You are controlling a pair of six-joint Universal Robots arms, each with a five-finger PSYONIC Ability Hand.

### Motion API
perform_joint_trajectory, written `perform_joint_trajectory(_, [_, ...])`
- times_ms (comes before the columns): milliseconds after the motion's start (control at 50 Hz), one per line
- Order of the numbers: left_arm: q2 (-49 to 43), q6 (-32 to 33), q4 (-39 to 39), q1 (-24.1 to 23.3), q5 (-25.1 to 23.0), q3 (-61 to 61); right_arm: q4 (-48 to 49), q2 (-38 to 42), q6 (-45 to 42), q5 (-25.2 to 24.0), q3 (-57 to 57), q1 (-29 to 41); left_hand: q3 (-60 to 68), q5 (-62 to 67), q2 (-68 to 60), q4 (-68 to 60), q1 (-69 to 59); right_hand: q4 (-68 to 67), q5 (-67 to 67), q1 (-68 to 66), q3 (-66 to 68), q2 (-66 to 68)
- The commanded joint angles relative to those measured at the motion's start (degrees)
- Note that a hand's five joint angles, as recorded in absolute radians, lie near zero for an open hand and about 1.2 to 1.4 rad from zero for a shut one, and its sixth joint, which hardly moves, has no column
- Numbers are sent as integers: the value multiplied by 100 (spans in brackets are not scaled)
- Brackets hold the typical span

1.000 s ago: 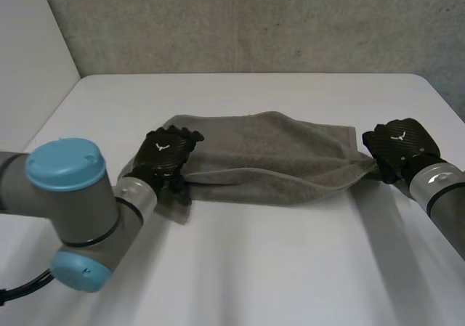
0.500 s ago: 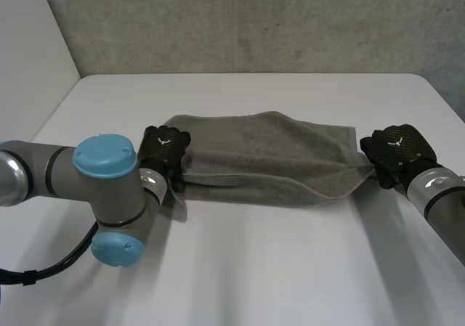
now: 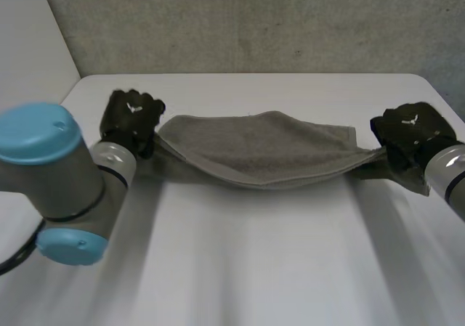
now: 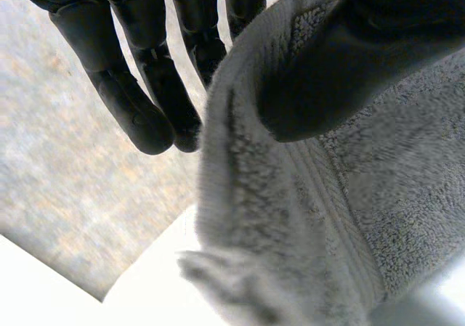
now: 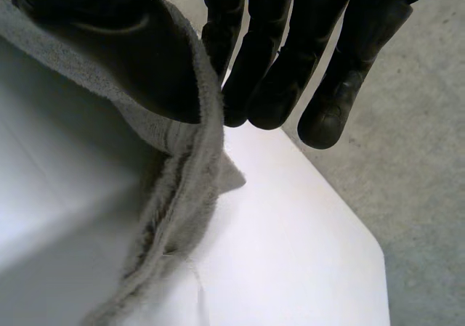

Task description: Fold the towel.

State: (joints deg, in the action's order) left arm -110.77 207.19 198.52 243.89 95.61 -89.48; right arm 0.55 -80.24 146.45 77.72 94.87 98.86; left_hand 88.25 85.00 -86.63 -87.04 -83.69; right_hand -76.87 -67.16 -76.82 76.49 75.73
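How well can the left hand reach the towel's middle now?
Probably not: the left hand pinches one end of the towel, the right hand the other; it would have to let go.

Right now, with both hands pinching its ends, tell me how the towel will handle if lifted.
Likely floppy: the towel sags in a curve between the left hand and the right hand. Probably not slippery: its looped pile looks rough in the left wrist view.

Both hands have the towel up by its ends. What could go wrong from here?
1. Left hand and right hand each pinch the towel close to its edge between thumb and fingers; it may slip out.
2. The towel's middle sags between them, so it could drag on the table and bunch.
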Motion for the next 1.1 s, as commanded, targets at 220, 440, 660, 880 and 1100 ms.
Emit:
perform_joint_trajectory(220, [1383, 155, -1174, 976, -1175, -384, -2416, -722, -711, -864, -901, -480, -825, -1500, 663, 704, 369, -313, -284, -318, 351, 427])
perform_joint_trajectory(440, [1462, 832, -1649, 1539, -1721, -1062, -3562, -422, -2006, -908, -883, -614, -825, -1500, 663, 704, 369, -313, -284, -318, 351, 427])
perform_joint_trajectory(660, [1216, 823, -1482, 1557, -1712, -500, -2885, -168, -1567, -926, -1313, -570, -825, -1500, 663, 704, 369, -313, -284, -318, 351, 427])
perform_joint_trajectory(880, [-918, 885, -1290, 1056, -1589, 1729, -2474, 1781, -1488, 233, -3314, 256, -825, -1500, 663, 704, 369, -313, -284, -318, 351, 427])
perform_joint_trajectory(1100, [-614, 368, 1141, 994, -905, 2849, 1681, 1453, -874, 841, -3636, 503, -825, -1500, 663, 704, 369, -313, -284, -318, 351, 427])
